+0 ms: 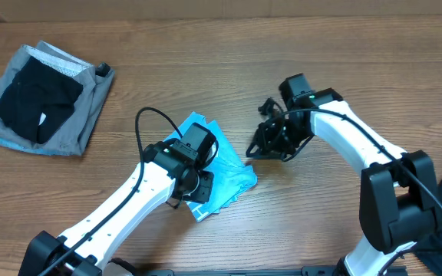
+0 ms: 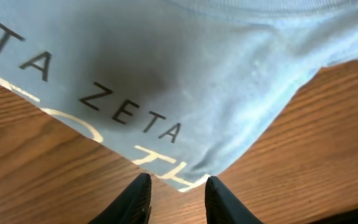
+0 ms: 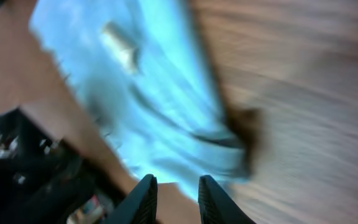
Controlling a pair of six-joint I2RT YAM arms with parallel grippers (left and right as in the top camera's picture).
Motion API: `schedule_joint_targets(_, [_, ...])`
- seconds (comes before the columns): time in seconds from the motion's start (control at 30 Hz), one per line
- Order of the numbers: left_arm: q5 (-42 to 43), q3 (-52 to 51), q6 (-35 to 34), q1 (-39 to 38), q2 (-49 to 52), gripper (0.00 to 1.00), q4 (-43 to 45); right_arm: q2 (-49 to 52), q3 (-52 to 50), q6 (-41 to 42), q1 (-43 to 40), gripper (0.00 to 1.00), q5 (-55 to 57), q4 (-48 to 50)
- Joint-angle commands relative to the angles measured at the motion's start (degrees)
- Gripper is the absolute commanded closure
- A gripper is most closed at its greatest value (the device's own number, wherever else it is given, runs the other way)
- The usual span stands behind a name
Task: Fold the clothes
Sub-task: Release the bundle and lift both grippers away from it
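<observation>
Light-blue T-shirt point(image 1: 232, 178) lies folded small, mid worktop point(image 1: 328, 54). Left hand point(image 2: 178, 186) at one corner of it, slightly spread, gripping nothing. Right hand point(image 3: 177, 186) just right of shirt, narrowly spread, empty. Grey and black garments point(image 1: 48, 100) stacked far left.

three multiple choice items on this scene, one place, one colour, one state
1. Where on the table is the grey and black pile? A far left B near right C centre
2. What colour is the folded shirt? A red B light blue C green
3. How is the left gripper? A shut on the shirt B open, empty C out of view
Answers: A, the overhead view shows it upper left; B, the wrist views show blue cloth; B, bare wood shows between its fingers.
</observation>
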Motion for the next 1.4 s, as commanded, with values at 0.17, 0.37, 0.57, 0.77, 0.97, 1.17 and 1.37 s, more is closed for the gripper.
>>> schedule_joint_targets(0.17, [5.01,-9.9,1.07,0.31,4.24,0.67,10.29,-0.72,-4.13,6.58,5.81,0.73,-0.02,2.64])
schedule_joint_targets(0.37, [8.79,-13.09,0.0,1.38,7.39,0.81,11.37,-0.7,-12.31,18.71,6.38,0.73,4.11,7.39])
schedule_joint_targets(0.57, [10.86,-10.23,-0.35,5.57,7.17,0.81,5.05,-0.7,-20.83,25.75,5.38,0.77,4.04,12.66])
schedule_joint_targets(0.77, [8.79,-4.37,3.32,11.58,5.22,0.71,-4.04,-3.1,-18.21,22.71,3.67,0.78,4.28,10.4])
schedule_joint_targets(0.97, [3.02,3.19,4.15,17.11,1.22,0.51,-9.35,-8.87,-10.1,11.91,3.61,0.67,3.63,6.19])
schedule_joint_targets(1.17, [3.28,6.12,3.87,22.51,-0.42,0.32,-7.13,-9.49,-7.67,11.89,3.91,0.64,3.61,18.88])
schedule_joint_targets(1.37, [3.04,6.1,3.72,23.71,-0.2,0.29,-3.54,-3.13,-7.8,12.37,7.52,0.63,3.41,32.22])
